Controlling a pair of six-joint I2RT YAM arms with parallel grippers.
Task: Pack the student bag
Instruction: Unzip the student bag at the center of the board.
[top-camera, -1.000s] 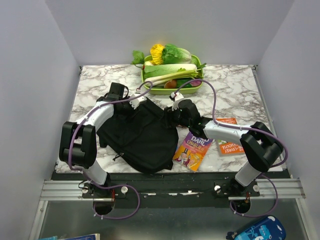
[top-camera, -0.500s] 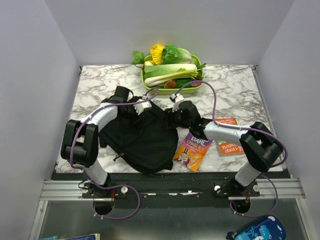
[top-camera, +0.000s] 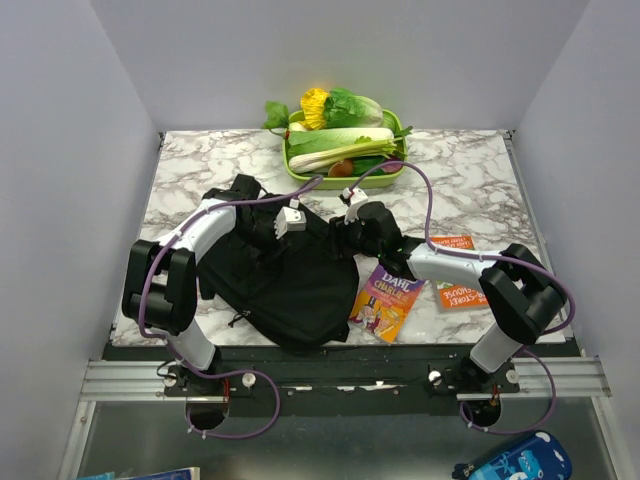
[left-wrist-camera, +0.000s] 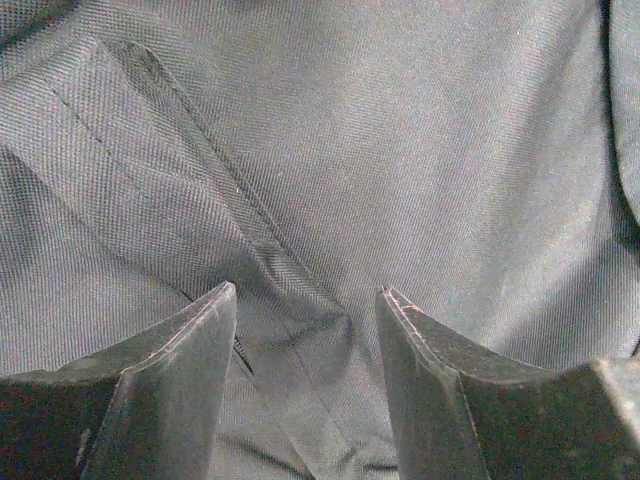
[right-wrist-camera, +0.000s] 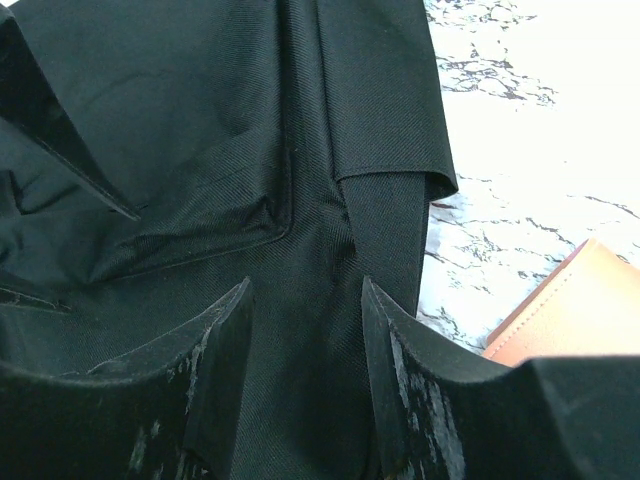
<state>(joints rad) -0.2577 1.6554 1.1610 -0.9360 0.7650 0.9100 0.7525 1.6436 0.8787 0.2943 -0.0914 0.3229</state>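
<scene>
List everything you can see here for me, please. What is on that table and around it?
student bag: one, black, lying flat on the near left-centre of the table
book: one, purple and orange cover, just right of the bag
second book: one, orange, near right, partly under the right arm
tray: one, green, at the table's far edge
vegetables: several, green, white and yellow, piled in the tray
table: one, white and grey marble pattern
blue case: one, below the table's near edge, bottom right
left gripper: one, dark fingers apart, over the bag's fabric
right gripper: one, dark fingers apart, at the bag's right edge
</scene>
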